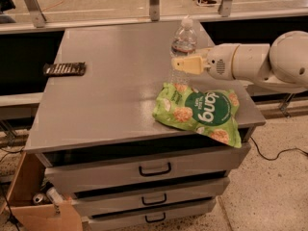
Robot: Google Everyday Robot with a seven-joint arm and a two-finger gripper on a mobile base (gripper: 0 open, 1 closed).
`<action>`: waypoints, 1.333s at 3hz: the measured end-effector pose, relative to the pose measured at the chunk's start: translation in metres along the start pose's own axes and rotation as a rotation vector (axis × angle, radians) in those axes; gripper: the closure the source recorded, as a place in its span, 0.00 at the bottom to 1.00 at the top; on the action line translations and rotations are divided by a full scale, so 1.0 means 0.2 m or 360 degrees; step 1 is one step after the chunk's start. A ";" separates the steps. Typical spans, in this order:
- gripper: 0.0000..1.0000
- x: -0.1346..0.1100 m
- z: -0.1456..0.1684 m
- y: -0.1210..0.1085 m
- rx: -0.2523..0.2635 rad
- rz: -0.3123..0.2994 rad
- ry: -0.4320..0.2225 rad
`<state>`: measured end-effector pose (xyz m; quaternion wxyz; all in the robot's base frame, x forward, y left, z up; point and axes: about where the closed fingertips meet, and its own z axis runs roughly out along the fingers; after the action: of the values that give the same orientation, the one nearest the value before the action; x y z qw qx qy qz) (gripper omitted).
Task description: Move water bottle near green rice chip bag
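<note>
pincer (182,65): opening at the water bottle (184,38)
water bottle: stood upright just behind green rice chip bag (207,110)

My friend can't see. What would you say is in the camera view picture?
The gripper of a white robot arm is opening at a clear water bottle, upright, just behind a green rice chip bag near the front right of a grey cabinet top. A dark flat bar lies at the left edge.
</note>
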<state>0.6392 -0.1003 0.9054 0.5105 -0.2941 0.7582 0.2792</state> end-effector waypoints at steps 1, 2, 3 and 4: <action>0.05 0.00 0.00 0.00 0.0000 0.0000 0.0000; 0.00 0.04 -0.01 0.03 -0.0027 -0.0021 -0.0015; 0.00 0.11 -0.13 -0.08 0.0010 -0.0084 -0.0030; 0.00 0.12 -0.33 -0.26 0.0093 -0.0221 -0.0039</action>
<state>0.6282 -0.1870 0.8973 0.5462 -0.3274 0.7376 0.2245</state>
